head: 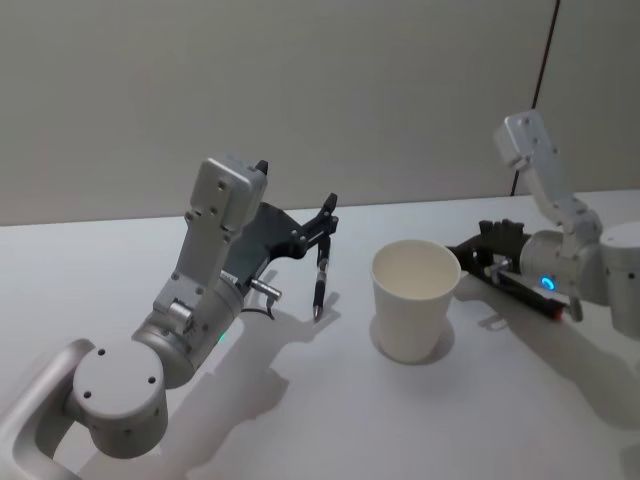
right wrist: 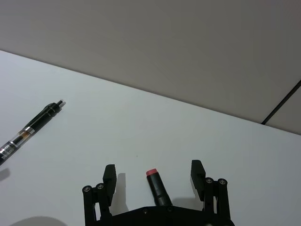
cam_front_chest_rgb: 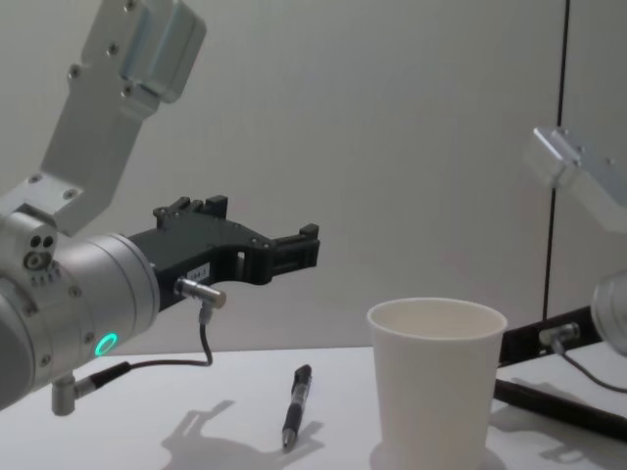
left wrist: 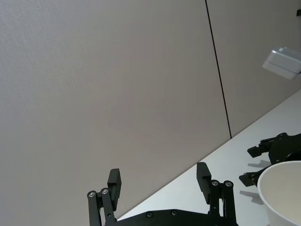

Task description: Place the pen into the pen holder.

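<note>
A black pen (head: 320, 280) (cam_front_chest_rgb: 296, 403) lies on the white table, left of the pen holder. The pen holder is a plain white paper cup (head: 413, 300) (cam_front_chest_rgb: 436, 382) (left wrist: 282, 188), upright and empty as far as I can see. My left gripper (head: 328, 215) (cam_front_chest_rgb: 309, 245) (left wrist: 159, 178) hovers above the pen, open, with nothing between its fingers. My right gripper (head: 470, 245) (right wrist: 153, 169) sits low just right of the cup, open. A dark stick with a red end (right wrist: 157, 188) shows under it, between the fingers and untouched.
In the right wrist view a black pen with a clear barrel (right wrist: 28, 134) lies on the table (head: 300, 420), well away from that gripper. A grey wall stands close behind the table's far edge. A dark bar (cam_front_chest_rgb: 558, 406) lies right of the cup.
</note>
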